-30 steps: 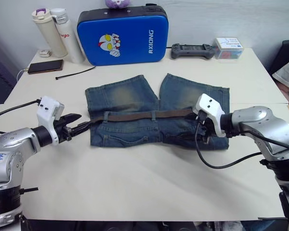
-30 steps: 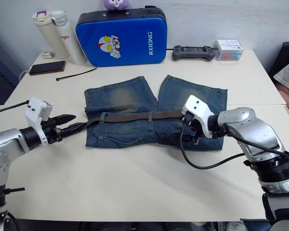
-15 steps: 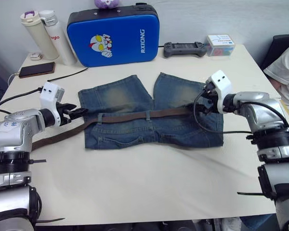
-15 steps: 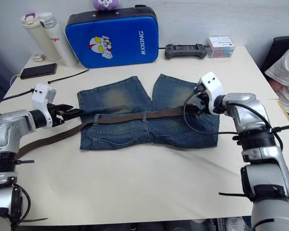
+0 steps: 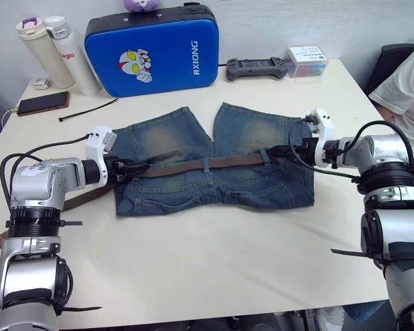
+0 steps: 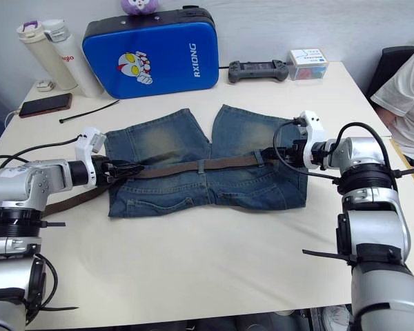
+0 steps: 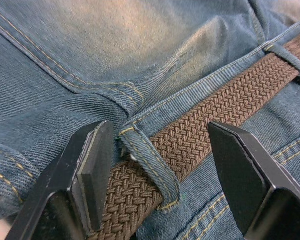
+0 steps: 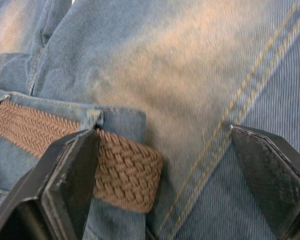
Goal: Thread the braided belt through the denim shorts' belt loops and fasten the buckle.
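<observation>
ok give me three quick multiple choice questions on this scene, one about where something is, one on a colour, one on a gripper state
1. Where does the braided belt lie?
A. across the denim shorts' waistband
B. on the blue case
C. coiled beside the phone

2. What colour is the belt's woven strap?
A. white
B. dark brown
C. red

3. How are the left gripper's fingers?
A. shut on the phone
B. open, one each side of the belt
C. shut on a bottle

Answers: 1 A, it runs under the belt loops. 2 B, brown weave in both wrist views. 3 B, gaps show beside both fingers.

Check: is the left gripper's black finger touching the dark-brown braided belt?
Cannot tell. In the left wrist view the open left gripper straddles the dark-brown braided belt at a blue denim belt loop; one black finger overlaps it, contact unclear.
</observation>
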Motion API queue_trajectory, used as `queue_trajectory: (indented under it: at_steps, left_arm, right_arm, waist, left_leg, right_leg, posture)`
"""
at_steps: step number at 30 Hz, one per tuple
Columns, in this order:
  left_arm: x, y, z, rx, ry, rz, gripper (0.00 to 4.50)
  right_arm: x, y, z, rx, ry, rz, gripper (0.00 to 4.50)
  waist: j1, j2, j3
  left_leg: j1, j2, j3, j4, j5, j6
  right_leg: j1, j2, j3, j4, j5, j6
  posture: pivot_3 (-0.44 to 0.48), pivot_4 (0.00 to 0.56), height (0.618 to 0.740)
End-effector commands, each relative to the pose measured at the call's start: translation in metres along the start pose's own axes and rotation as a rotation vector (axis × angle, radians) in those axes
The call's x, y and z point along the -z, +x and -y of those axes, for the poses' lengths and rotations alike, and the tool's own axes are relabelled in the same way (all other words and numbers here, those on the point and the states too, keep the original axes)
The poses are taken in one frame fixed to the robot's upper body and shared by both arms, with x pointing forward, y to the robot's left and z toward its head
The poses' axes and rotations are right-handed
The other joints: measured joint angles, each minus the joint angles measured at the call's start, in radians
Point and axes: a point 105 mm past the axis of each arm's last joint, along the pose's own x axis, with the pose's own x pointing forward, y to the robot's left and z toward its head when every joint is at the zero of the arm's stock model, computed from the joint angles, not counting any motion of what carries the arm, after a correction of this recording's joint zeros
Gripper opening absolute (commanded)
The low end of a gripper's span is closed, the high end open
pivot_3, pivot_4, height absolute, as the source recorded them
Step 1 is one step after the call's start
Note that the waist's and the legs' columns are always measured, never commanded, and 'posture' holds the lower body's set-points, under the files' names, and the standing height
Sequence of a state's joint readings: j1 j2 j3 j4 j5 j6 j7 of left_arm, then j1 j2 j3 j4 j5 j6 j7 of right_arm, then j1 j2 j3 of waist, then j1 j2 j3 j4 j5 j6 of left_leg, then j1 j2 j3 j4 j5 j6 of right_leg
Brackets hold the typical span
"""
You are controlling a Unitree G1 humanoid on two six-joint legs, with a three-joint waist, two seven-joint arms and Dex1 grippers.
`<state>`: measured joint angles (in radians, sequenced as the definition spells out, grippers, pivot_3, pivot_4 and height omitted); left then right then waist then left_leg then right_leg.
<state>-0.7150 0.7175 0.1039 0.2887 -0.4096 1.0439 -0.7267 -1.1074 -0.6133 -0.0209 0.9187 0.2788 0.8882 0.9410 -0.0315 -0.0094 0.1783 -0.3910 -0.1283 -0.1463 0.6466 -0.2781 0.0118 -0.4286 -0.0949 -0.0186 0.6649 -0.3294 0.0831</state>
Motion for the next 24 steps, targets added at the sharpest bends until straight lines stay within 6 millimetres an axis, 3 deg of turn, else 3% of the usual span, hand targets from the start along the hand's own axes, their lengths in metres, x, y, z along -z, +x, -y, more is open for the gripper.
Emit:
queue_trajectory:
  at_steps: [1,5,8,12,15,18,21,24]
  left_arm:
    - [-0.007,-0.003,0.003,0.007,-0.003,0.002,3.30]
    - [-0.026,-0.014,0.004,0.000,-0.002,0.068,3.30]
    - [-0.045,-0.035,0.005,-0.003,-0.008,0.120,3.30]
    - [-0.053,-0.058,0.016,0.041,-0.018,0.131,3.30]
    - [-0.043,-0.064,0.036,0.134,-0.028,0.076,3.30]
    - [-0.030,-0.059,0.043,0.153,-0.044,0.031,3.30]
    - [-0.018,-0.046,0.042,0.170,-0.087,0.012,3.30]
    - [-0.004,-0.036,0.028,0.126,-0.116,-0.007,3.30]
  right_arm:
    - [-0.009,0.003,-0.013,-0.059,-0.003,0.026,4.50]
    - [-0.009,0.005,-0.019,-0.100,0.008,0.034,4.50]
    - [-0.015,0.004,-0.024,-0.131,0.019,0.066,4.50]
    - [-0.019,0.003,-0.025,-0.141,0.034,0.091,4.50]
    - [-0.017,0.007,-0.025,-0.144,0.041,0.095,4.50]
    - [-0.015,0.012,-0.027,-0.154,0.046,0.099,4.50]
    - [-0.015,0.016,-0.030,-0.166,0.046,0.100,4.50]
    - [-0.015,0.016,-0.031,-0.169,0.041,0.101,4.50]
  waist:
    - [0.000,0.000,0.000]
    - [0.001,0.000,0.000]
    - [0.001,0.000,0.000]
    - [-0.004,0.000,0.000]
    - [-0.004,0.000,0.000]
    - [-0.003,0.000,0.000]
    - [-0.002,0.000,0.000]
    - [-0.002,0.000,0.000]
  left_leg:
    - [0.000,0.000,0.000,0.000,0.000,0.000]
    - [0.000,0.000,0.001,0.000,0.000,0.000]
    - [0.000,0.000,0.001,0.000,0.000,0.000]
    - [0.000,0.000,0.001,0.000,-0.001,0.000]
    - [0.000,0.000,0.001,0.000,-0.001,0.000]
    - [0.000,0.001,0.002,0.000,-0.001,0.000]
    - [0.000,0.000,0.002,0.001,-0.001,0.000]
    - [0.000,0.000,0.002,0.001,-0.001,0.000]
  right_leg:
    - [0.000,0.000,0.000,0.000,0.000,0.000]
    - [0.000,0.000,0.001,0.000,0.000,0.000]
    - [-0.001,0.000,0.001,0.000,0.000,0.000]
    - [-0.001,0.000,0.001,0.000,0.000,0.000]
    - [-0.001,0.000,0.002,0.000,0.000,0.000]
    - [0.000,0.000,0.002,0.000,0.000,0.000]
    - [-0.001,0.000,0.002,0.002,0.000,0.000]
    - [0.000,0.000,0.002,0.002,0.000,0.000]
  posture:
    - [0.000,0.150,0.740]
    - [0.000,0.150,0.740]
    - [0.000,0.150,0.740]
    - [0.000,0.150,0.740]
    - [0.000,0.150,0.740]
    - [0.000,0.150,0.740]
    - [0.000,0.150,0.740]
    - [0.000,0.150,0.740]
